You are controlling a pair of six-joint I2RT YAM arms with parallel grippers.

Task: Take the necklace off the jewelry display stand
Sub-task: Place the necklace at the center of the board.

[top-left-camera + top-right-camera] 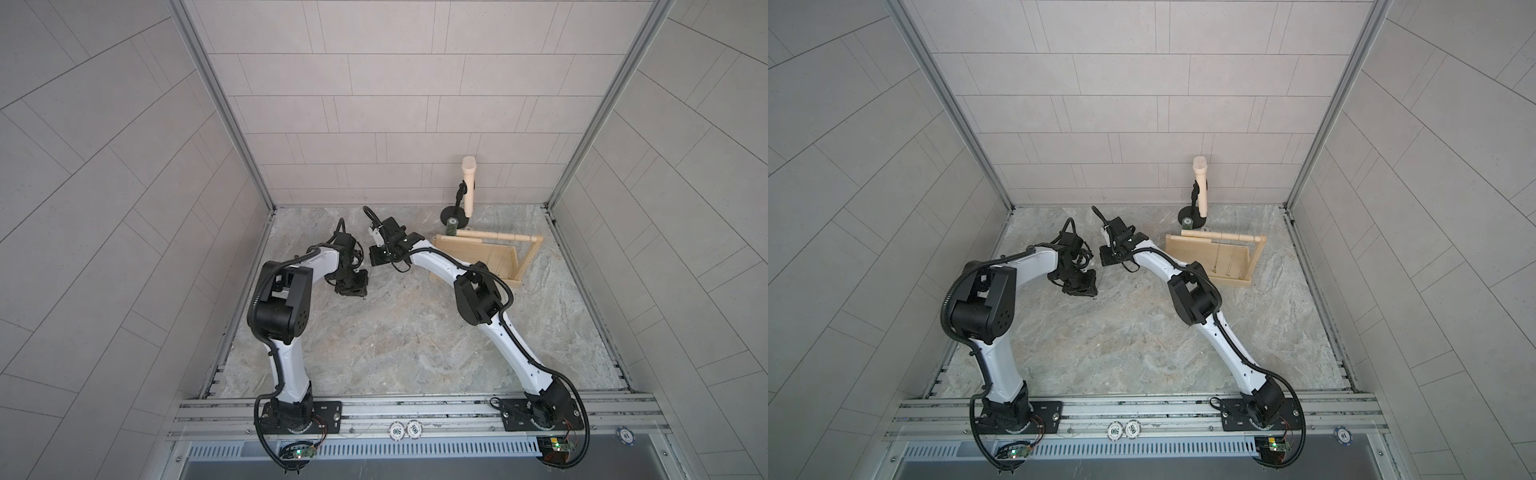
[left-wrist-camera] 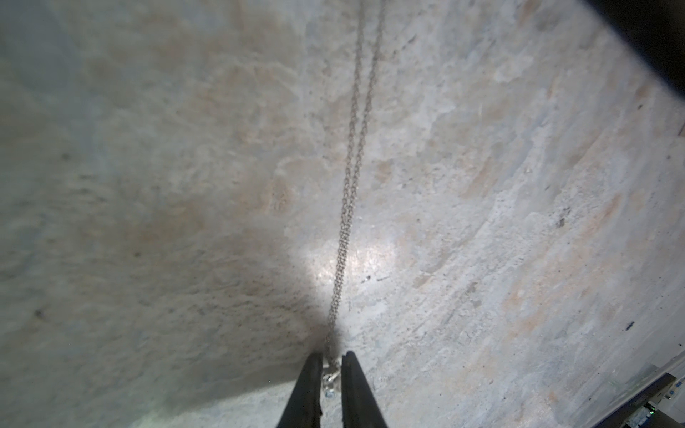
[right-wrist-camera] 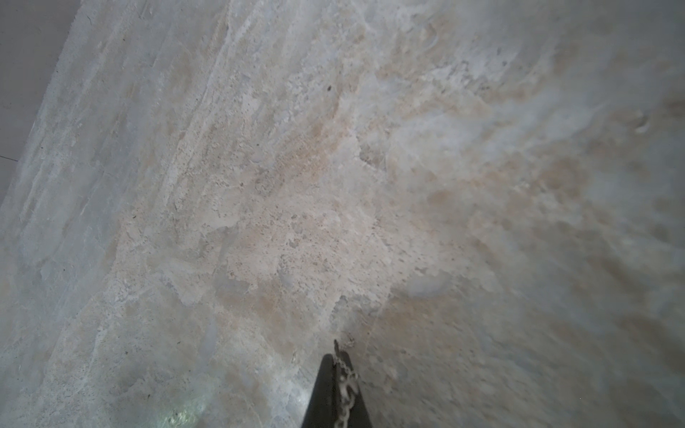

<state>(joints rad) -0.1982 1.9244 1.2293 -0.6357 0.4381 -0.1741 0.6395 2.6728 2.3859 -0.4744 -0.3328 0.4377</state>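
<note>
Checking both top views, we've got both arms bent inward, wrists close together, away from the pale wooden jewelry display stand (image 1: 490,257). Left wrist: left gripper (image 2: 331,355) barely parted around the clasp of the thin silver necklace (image 2: 350,185). Right wrist: right gripper (image 3: 339,357) clamped on its chain.

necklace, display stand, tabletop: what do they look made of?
The necklace looks like metal: a fine silver-toned link chain that glints; which alloy cannot be told. The jewelry display stand looks like pale, matte, bare-looking wood with a round dowel bar. The tabletop has grey-beige stone veining and a slight sheen; it could be real stone or a printed surface.
</note>
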